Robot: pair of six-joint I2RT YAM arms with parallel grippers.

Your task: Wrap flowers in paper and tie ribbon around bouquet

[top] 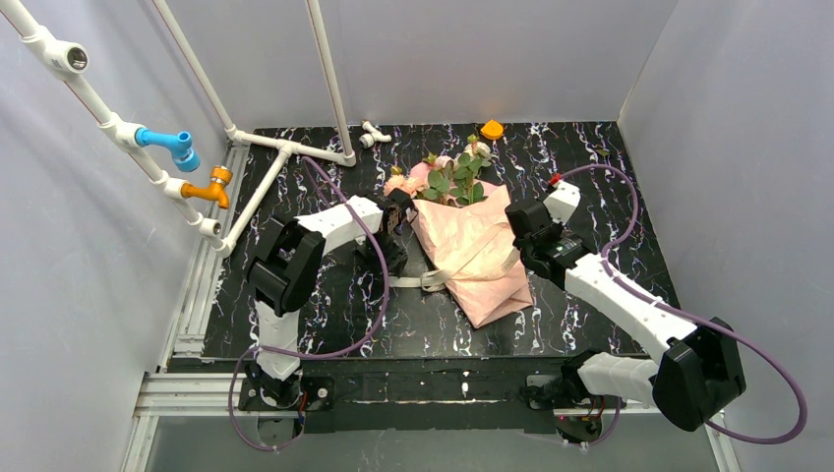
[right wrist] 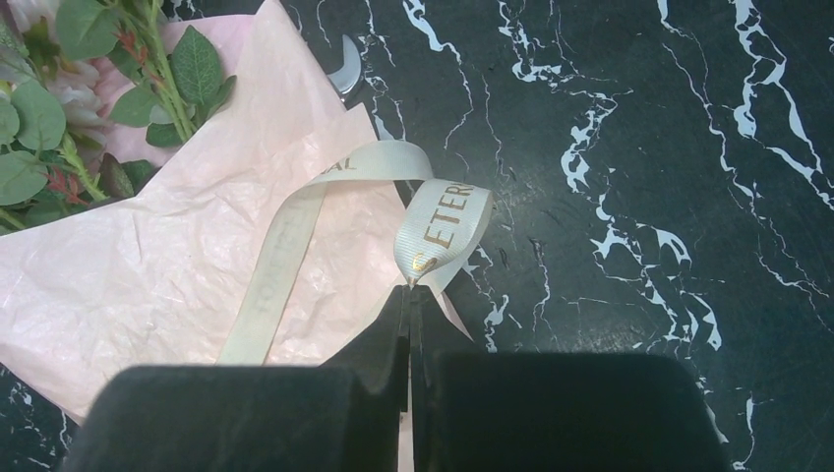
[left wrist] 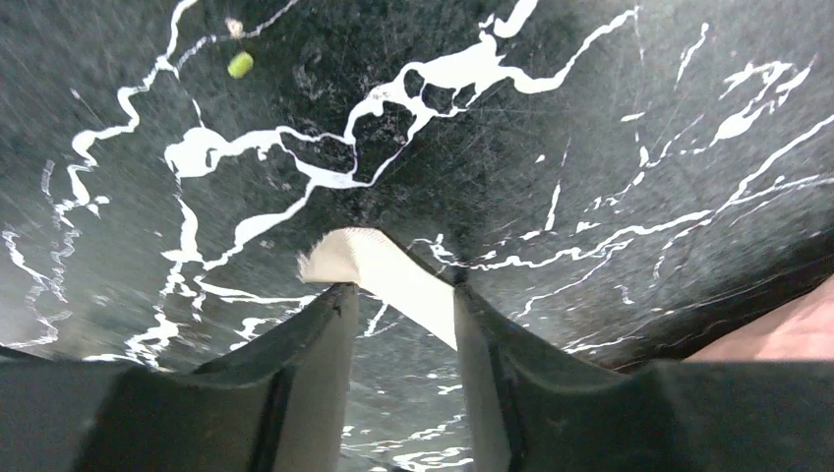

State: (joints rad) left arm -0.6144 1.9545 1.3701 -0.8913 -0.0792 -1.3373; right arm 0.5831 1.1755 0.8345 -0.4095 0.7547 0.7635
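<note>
The bouquet (top: 470, 246) lies in the middle of the black marbled table. Its flowers (top: 447, 177) stick out of the pink paper (top: 487, 280) toward the back. The cream ribbon (top: 470, 258) crosses the paper cone. My right gripper (right wrist: 409, 290) is shut on a looped end of the ribbon (right wrist: 445, 221) at the paper's (right wrist: 148, 285) right edge, near the leaves (right wrist: 59, 98). The left gripper (left wrist: 400, 288) points down at the table left of the cone. Its jaws stand apart, and the ribbon's frayed other end (left wrist: 384, 267) lies flat between the fingertips.
White pipes with a blue tap (top: 169, 143) and an orange tap (top: 208, 187) run along the left wall. A small orange object (top: 492, 129) sits at the back. A steel spanner's jaw (right wrist: 345, 64) pokes out from under the paper. A green crumb (left wrist: 240, 65) lies on the table.
</note>
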